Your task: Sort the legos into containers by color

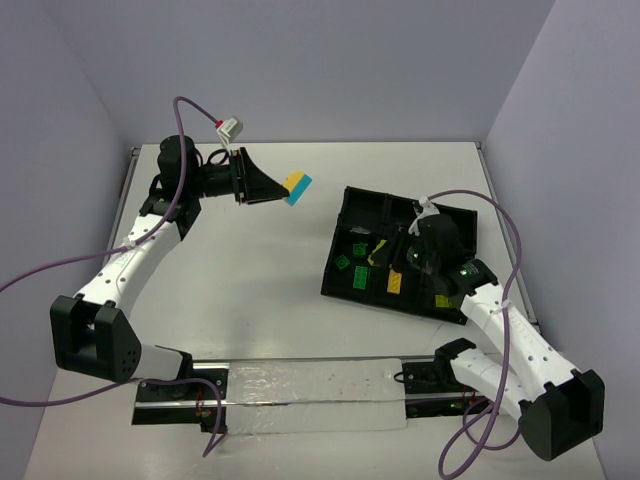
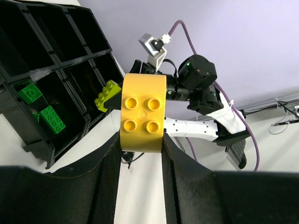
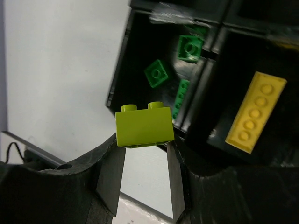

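My left gripper [image 1: 281, 187] is shut on a yellow brick [image 1: 293, 181] with a light blue brick [image 1: 301, 191] stuck to it, held up left of the black tray [image 1: 341, 236]. In the left wrist view the yellow brick [image 2: 143, 112] fills the gap between the fingers [image 2: 108, 172]. My right gripper [image 1: 388, 254] is over the tray, shut on a lime brick [image 3: 144, 125], which also shows in the left wrist view [image 2: 107, 94]. Green bricks [image 3: 156, 73] lie in one compartment. A long yellow brick [image 3: 255, 113] lies in the one beside it.
The tray's far compartments [image 2: 44, 35] look empty and dark. A pale plastic sheet [image 1: 315, 396] lies along the table's near edge between the arm bases. Purple cables [image 1: 505, 235] loop by each arm. Walls close the table at the back and both sides.
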